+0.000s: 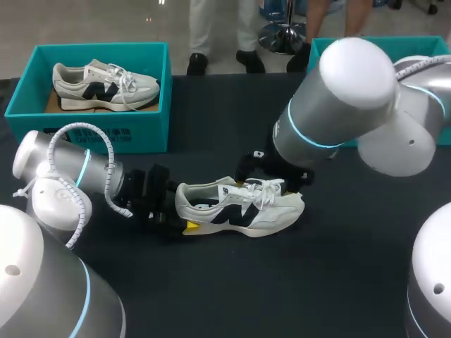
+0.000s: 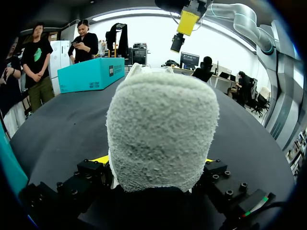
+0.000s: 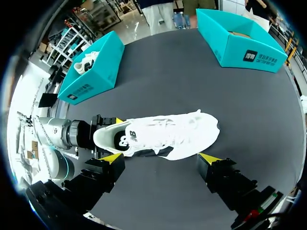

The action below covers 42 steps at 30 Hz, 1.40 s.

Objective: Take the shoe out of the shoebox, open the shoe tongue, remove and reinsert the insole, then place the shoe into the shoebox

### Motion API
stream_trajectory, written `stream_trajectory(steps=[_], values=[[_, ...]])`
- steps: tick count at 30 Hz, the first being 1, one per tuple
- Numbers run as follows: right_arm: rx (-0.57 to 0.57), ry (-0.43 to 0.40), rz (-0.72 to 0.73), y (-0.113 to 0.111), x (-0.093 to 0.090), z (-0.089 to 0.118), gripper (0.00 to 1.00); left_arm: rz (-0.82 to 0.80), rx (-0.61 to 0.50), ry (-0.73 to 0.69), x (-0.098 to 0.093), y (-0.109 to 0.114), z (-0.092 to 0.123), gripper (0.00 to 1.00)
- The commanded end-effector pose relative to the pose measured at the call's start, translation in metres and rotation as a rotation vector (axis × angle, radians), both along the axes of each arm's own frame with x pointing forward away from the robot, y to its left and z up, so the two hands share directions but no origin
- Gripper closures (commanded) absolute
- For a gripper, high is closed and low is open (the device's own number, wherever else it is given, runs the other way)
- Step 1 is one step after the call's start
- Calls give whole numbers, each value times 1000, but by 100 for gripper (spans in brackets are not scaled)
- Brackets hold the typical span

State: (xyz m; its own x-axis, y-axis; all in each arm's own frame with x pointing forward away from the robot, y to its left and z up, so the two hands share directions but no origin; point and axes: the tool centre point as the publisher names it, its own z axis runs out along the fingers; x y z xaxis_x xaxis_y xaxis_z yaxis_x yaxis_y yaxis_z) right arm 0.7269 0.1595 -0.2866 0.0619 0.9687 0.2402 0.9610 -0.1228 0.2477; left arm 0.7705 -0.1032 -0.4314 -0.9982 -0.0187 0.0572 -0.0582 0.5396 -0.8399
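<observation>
My left gripper pinches the shoe by its heel, between the fingers, to steady it on the table — my right gripper hovers just above it, fingers spread, poised, I'd say, to pull it open.

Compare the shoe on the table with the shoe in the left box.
The table shoe lies on the black tabletop, heel between the left gripper's fingers; the boxed shoe sits in the teal shoebox, untouched. Both: white sneakers, dark side marks, toes right.
</observation>
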Motion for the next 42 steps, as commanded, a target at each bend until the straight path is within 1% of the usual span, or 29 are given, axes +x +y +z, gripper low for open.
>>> stream_trajectory(steps=[1, 9, 16, 24, 27, 32, 37, 42], values=[[-113, 21, -23, 31, 9, -5, 0, 2, 5, -1, 0, -4, -9, 100], [-166, 46, -5, 46, 21, -10, 0, 2, 5, -1, 0, -4, -9, 100], [-209, 82, 24, 58, 30, -23, 0, 2, 5, -1, 0, -4, -9, 100], [-290, 135, 45, 59, 35, -34, 0, 2, 5, -1, 0, -4, -9, 100], [-295, 148, 54, 61, 36, -39, 0, 2, 5, -1, 0, -4, -9, 100], [-316, 170, 52, 56, 36, -46, 0, 2, 5, -1, 0, -4, -9, 100], [-386, 207, 63, 54, 36, -50, 0, 2, 5, -1, 0, -4, -9, 100], [-415, 228, 81, 57, 39, -58, 0, 2, 5, -1, 0, -4, -9, 100]])
